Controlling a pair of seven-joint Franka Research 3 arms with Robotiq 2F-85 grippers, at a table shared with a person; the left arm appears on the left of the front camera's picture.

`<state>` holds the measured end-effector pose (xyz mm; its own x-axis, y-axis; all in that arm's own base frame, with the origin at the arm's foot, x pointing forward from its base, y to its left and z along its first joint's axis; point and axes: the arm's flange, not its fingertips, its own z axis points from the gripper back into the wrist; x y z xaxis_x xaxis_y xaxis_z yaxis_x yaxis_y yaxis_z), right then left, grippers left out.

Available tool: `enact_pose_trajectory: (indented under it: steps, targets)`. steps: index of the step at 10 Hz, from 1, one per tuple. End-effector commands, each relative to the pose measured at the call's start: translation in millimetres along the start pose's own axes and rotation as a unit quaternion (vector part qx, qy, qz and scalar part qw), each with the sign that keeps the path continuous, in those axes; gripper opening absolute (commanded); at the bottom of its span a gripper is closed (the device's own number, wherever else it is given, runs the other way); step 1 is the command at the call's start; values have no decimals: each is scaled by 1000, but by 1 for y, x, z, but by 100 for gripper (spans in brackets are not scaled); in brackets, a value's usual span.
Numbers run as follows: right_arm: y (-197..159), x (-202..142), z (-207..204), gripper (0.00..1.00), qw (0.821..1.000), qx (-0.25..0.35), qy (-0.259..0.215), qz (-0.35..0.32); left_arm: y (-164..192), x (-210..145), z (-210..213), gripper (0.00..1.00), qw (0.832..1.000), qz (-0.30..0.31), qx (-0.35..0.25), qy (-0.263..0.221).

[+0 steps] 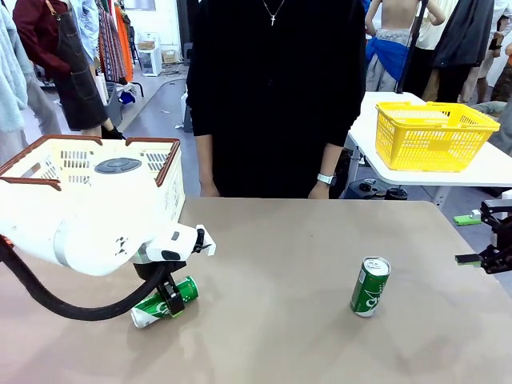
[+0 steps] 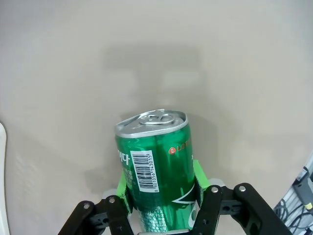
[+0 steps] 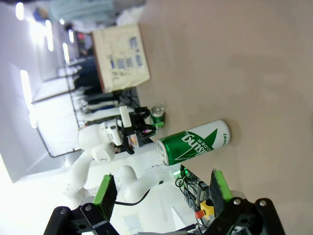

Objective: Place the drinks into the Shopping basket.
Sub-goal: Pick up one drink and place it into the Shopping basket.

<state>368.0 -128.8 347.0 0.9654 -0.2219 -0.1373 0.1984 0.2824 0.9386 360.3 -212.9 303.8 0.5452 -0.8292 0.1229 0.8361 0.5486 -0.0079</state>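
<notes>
While the left claw (image 1: 171, 299) clamps a green can (image 1: 150, 311) lying on its side on the table (image 1: 280, 240), the basket (image 1: 170, 164) stands just behind; the right claw (image 3: 162, 188), jaws apart, hangs right of the upright can (image 1: 370, 286).

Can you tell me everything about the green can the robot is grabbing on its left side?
It is a small green can that looks like shiny metal, with a silver top and pull tab, white lettering and a white barcode label. It lies on its side on the brown table, just in front of the cream basket. The left gripper is shut on it, green pads pressing both sides of its body.
</notes>
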Motion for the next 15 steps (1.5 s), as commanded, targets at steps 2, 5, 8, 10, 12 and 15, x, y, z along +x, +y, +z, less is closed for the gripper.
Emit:
enact_pose_trajectory:
  steps: [2,5,8,10,12,15]
  targets:
    - [5,-2,3,100,1000,-2,4,-8,1,-5,9,0,1000,8,15,11]
    - [5,-2,3,100,1000,-2,4,-8,14,-31,94,0,999,40,19,-17]
    - [5,-2,3,100,1000,-2,4,-8,18,-62,180,0,996,77,-31,-30]
    - [5,-2,3,100,1000,-2,4,-8,33,-94,225,0,985,154,-6,-83]
    - [5,-2,3,100,1000,-2,4,-8,25,-86,213,0,993,104,-20,-53]
    - [5,-2,3,100,1000,-2,4,-8,29,-100,228,0,989,121,-13,-79]
